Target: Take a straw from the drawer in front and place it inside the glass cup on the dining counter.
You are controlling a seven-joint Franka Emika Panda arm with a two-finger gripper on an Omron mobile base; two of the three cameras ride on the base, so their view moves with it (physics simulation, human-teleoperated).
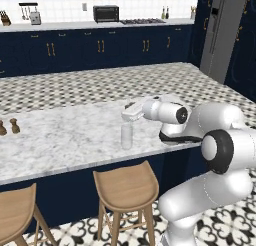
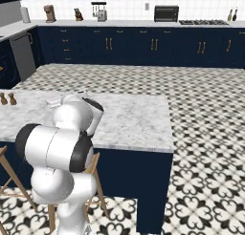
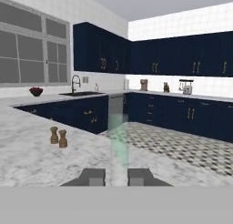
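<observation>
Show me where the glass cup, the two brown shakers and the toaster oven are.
glass cup [image 1: 127, 136], left base view, middle of its clear wall.
brown shakers [image 3: 58, 137], hand view, between the pair's bodies.
toaster oven [image 2: 166, 13], right base view, its front.

Glass cup [image 1: 127, 135] on the dining counter [image 1: 60, 135], near its front edge; two shakers [image 1: 9, 126] far left.

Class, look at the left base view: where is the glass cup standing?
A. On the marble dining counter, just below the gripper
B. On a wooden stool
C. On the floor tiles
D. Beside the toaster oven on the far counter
A: the glass cup stands upright on the dining counter, right under the gripper, above the stools.
</observation>
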